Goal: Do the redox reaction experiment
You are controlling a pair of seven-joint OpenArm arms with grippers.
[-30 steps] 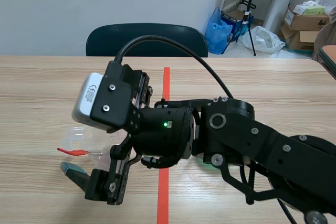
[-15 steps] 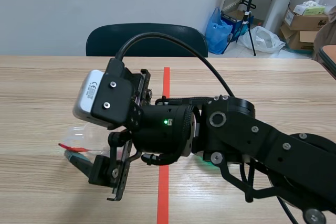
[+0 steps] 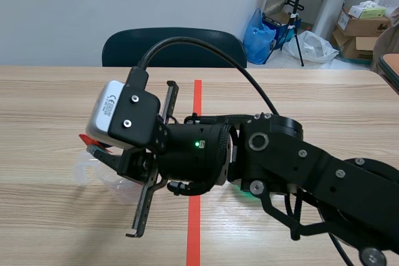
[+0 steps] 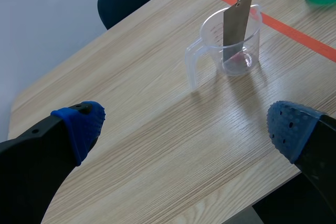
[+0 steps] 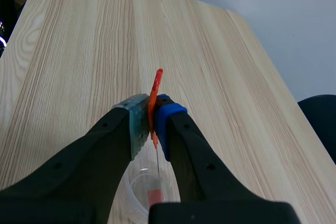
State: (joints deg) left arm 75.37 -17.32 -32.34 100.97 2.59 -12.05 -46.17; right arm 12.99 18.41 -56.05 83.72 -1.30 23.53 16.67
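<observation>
I have the right gripper clamped on the orange handle so the strip hangs upright inside the cup on the table, while the left gripper stands open, well clear of both.

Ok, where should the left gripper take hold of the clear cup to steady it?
The handle of the cup, probably: it juts toward the open left gripper, so come in level from that side. The top is blocked: the metal strip held by the right gripper stands in the cup.
</observation>
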